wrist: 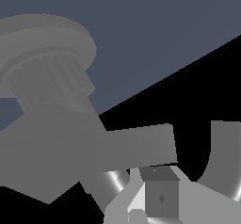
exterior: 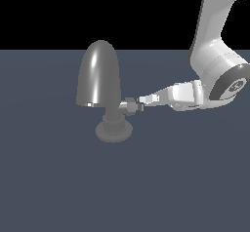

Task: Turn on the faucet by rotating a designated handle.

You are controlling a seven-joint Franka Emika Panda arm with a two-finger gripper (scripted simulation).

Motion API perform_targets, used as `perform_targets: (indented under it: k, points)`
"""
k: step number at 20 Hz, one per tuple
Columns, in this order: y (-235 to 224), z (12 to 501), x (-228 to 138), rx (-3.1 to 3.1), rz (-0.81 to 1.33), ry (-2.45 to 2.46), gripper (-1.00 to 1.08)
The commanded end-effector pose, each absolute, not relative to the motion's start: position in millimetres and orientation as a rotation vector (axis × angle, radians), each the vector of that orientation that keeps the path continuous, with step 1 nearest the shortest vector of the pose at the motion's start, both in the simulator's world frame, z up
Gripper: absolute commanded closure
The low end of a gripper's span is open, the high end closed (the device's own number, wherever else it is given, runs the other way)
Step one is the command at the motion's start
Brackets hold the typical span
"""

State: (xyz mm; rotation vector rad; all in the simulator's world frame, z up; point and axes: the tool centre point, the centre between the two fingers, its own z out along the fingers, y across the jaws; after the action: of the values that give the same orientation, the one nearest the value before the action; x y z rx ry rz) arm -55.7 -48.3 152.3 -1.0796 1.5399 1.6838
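Note:
The grey glossy faucet (exterior: 100, 75) stands on the floor, with its big domed spout over a ribbed neck (exterior: 115, 117) and a round disc base (exterior: 114, 131). The small silver handle (exterior: 131, 106) sticks out from the neck toward the exterior view's right. My gripper (exterior: 144, 100) reaches in level from that side, with its narrow tip at the handle's outer end and its fingers together. In the wrist view the base (wrist: 52, 35), the neck (wrist: 47, 82) and the handle's grey bar (wrist: 136, 145) fill the frame. My gripper (wrist: 157, 190) sits just beside the bar. I cannot tell whether they touch.
The floor (exterior: 58, 187) is a flat dark blue-grey surface. My white arm (exterior: 215, 60) comes down from the exterior view's upper right. A curved grey edge of the spout (wrist: 226, 157) shows close to the fingers in the wrist view.

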Motion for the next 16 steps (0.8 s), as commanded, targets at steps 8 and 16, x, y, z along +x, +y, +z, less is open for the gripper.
perform_targets:
  k: [8,16]
  points:
    - [-51,87,-72,-1.047,1.712,1.566,1.08]
    - [-47,100,-49,-1.087,1.684,1.526,1.08]
